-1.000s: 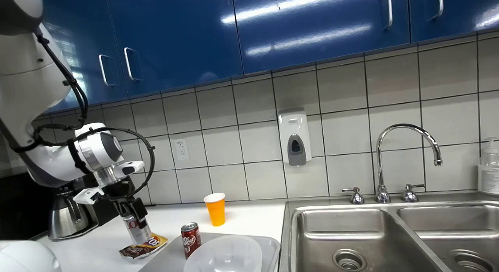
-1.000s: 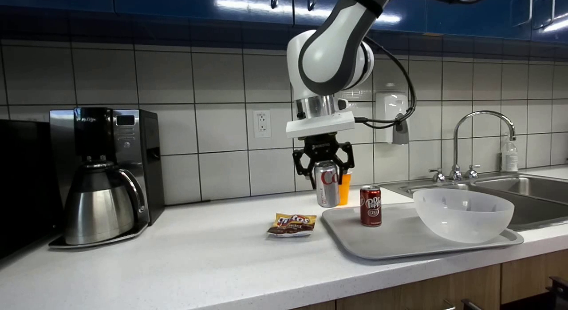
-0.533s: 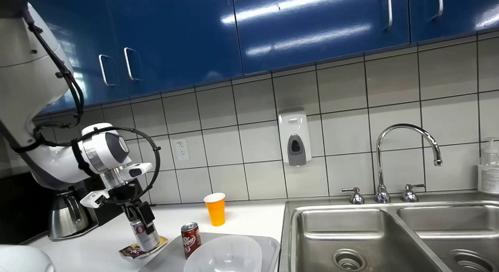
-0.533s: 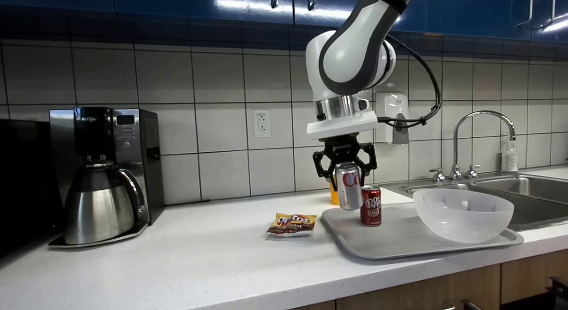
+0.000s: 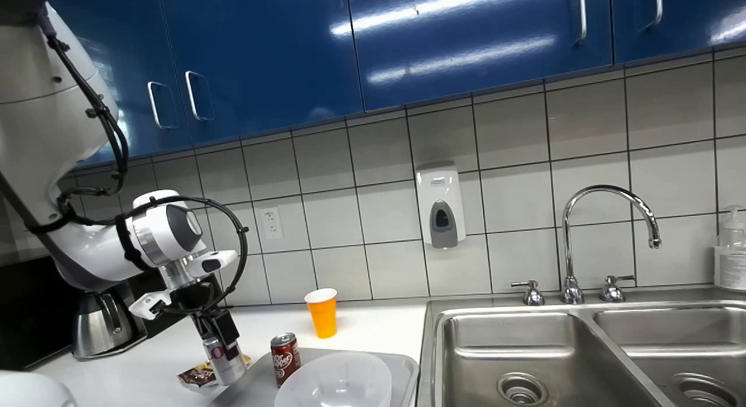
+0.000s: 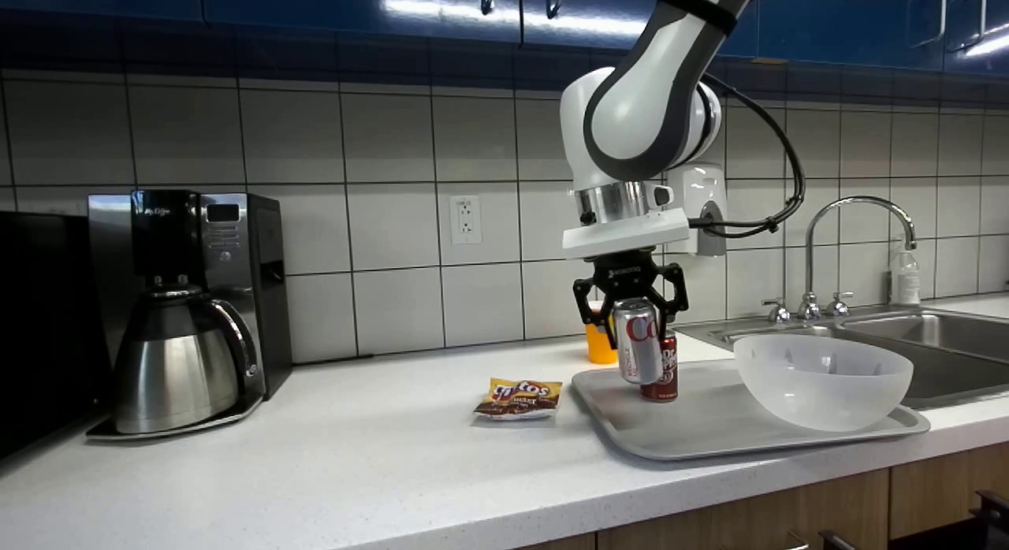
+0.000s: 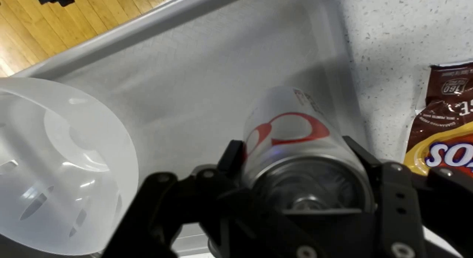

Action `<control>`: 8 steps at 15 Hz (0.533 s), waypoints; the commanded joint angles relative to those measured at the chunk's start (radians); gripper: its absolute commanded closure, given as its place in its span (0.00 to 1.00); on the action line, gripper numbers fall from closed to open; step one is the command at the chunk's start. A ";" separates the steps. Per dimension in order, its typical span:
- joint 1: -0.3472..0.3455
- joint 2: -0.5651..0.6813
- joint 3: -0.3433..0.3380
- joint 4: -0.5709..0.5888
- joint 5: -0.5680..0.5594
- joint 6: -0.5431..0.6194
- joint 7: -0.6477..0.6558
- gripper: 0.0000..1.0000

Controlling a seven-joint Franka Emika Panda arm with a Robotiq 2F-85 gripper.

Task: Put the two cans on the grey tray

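Note:
My gripper (image 6: pixel 637 333) is shut on a silver can with red letters (image 6: pixel 635 357). It points down and holds the can slightly tilted above the near-left part of the grey tray (image 6: pixel 709 444). The wrist view shows the jaws (image 7: pixel 295 149) on both sides of the silver can (image 7: pixel 288 128), with the tray (image 7: pixel 207 69) below. The dark red can (image 5: pixel 285 360) stands upright on the tray. In an exterior view the dark red can (image 6: pixel 668 377) is partly hidden behind the silver one. In the wrist view the gripper mostly hides it.
A pale translucent bowl (image 6: pixel 824 388) stands on the tray's right part. A chips bag (image 6: pixel 519 400) lies on the counter left of the tray. An orange cup (image 5: pixel 323 315) stands behind the tray. The sink (image 5: pixel 513 337) is to the right, a coffee maker (image 6: pixel 185 337) far left.
My gripper has carried the silver can right, away from above the chips bag and over the tray, and slightly lower. The dark red can, tray and bowl have not moved.

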 commanded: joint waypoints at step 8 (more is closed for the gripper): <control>-0.051 0.062 0.007 0.003 0.049 0.059 -0.008 0.58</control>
